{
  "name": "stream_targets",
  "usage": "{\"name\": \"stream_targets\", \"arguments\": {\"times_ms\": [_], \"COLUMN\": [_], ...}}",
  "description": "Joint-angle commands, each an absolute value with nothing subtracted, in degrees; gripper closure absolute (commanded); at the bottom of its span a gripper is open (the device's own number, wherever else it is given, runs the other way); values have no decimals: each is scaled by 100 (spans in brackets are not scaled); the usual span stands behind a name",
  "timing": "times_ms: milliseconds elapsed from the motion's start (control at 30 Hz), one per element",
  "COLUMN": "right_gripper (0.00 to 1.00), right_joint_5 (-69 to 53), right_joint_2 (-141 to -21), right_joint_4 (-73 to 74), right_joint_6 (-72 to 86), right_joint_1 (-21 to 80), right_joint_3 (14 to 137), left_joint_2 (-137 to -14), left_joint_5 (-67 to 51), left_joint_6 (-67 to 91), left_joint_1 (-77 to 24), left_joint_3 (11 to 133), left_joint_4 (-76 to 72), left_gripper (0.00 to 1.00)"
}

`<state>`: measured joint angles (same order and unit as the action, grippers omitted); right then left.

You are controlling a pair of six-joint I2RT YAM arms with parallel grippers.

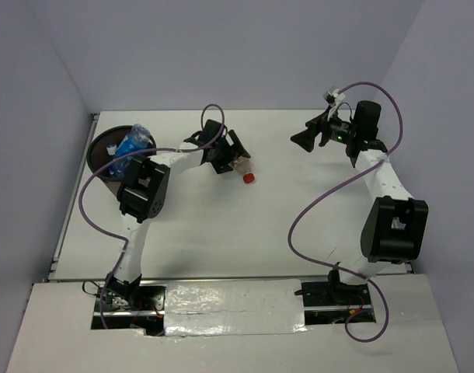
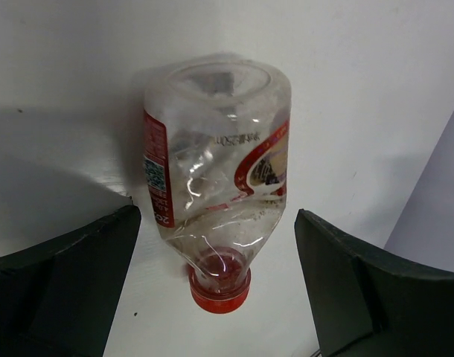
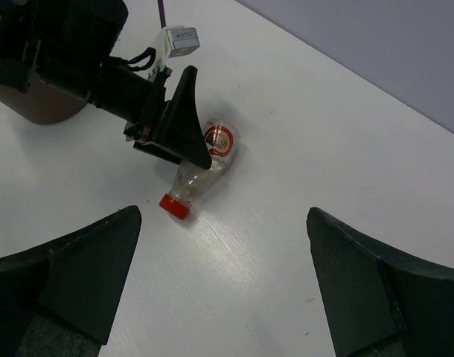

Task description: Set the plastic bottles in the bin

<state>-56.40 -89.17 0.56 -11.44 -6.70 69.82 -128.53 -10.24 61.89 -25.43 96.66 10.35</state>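
Bottle [image 2: 216,171] with a red cap [image 2: 219,286], lying on its side on the white table [image 2: 376,89], near the centre of the overhead view with the cap pointing lower right. From above, most of its body is hidden under the left gripper [image 1: 235,163]; only the neck and cap show. The bin [image 1: 95,165], at upper left, is partly covered by the left arm [image 1: 144,194]. Blue-labelled bottles [image 1: 132,144] lie inside it, their number unclear. The left gripper's fingers [image 2: 78,275] stand wide apart on either side of the bottle, with a gap on each side, gripping nothing. The right gripper [image 1: 303,140], at upper right, is likewise spread wide and empty. The bottle's red-and-white label [image 2: 260,171] carries print seen reversed through the plastic and too small to read.
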Motion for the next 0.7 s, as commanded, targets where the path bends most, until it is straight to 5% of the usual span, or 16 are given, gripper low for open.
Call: {"name": "stream_targets", "arguments": {"times_ms": [0, 467, 600, 667], "right_gripper": [0, 0, 1, 0], "right_joint_5": [-5713, -5748, -5766, -5766], "right_joint_2": [-8675, -8666, -8640, -8631], "right_joint_4": [-141, -211, -246, -246], "right_joint_6": [-1204, -1046, -993, -1002], "right_joint_1": [-712, -703, -703, -712], "right_joint_3": [6970, 6987, 6961, 6943], "left_joint_2": [-12938, -13746, -13737, -13711], "left_joint_5": [-835, 263, 448, 448], "left_joint_6": [5845, 4992, 4983, 4966], "left_joint_1": [-2689, -3348, -3349, -3340], "left_joint_3": [9589, 10240, 9941, 9818], "left_joint_4": [1503, 3199, 3111, 3085], "left_gripper": [1, 4, 13, 33]}}
